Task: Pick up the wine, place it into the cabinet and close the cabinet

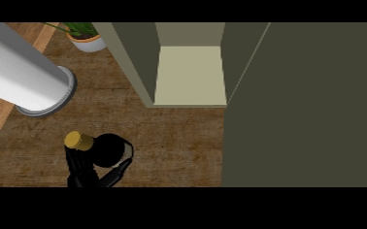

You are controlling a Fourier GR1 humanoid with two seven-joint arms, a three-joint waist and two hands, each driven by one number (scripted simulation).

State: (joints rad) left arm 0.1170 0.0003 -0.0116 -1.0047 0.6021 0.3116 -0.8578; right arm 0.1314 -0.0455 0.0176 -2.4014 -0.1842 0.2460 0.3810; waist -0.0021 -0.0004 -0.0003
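Left hand (97, 167) is curling round the wine (108, 149) near the counter's (179, 145) front-left edge; only the dark body and gold cap are showing. Right hand isn't showing. Looks like the pick-up step: grasp on, lift not evident. Cabinet (188, 75) is standing open at the counter's back, door (294, 106) swung out right. Next move likely needs lifting, carrying to the shelf, avoiding the door edge.
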